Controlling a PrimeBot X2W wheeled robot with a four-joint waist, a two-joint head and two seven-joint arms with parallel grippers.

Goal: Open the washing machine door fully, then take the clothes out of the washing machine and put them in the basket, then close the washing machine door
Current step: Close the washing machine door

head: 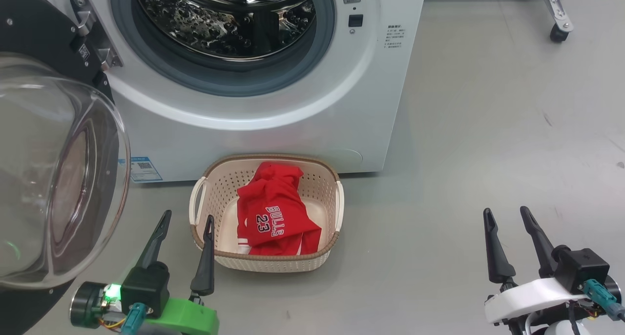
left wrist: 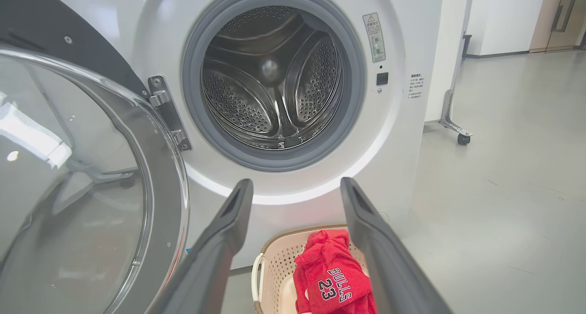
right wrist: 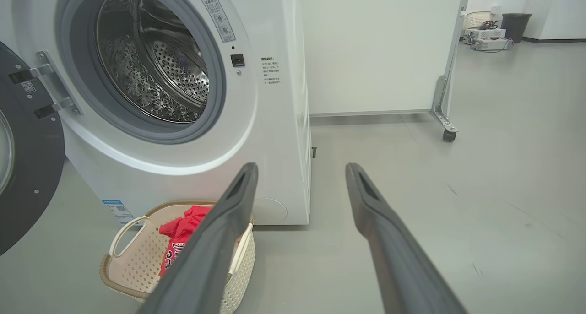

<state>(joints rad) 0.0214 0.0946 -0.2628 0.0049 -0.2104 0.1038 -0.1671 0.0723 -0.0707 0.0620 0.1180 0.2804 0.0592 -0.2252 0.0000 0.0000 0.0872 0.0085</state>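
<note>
Red jersey [head: 276, 213] in basket [head: 215, 178], door [head: 53, 144] open

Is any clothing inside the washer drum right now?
No: the left wrist view shows the drum bare, and the red jersey lies in the basket.

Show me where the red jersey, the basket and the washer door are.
red jersey [head: 271, 193]: head view, on the red fabric above the lettering.
basket [head: 273, 264]: head view, on its near perforated wall.
washer door [head: 58, 178]: head view, on the clear glass bowl.

Bright even light, soft shadows, reflections on washing machine door [head: 49, 178]
</note>
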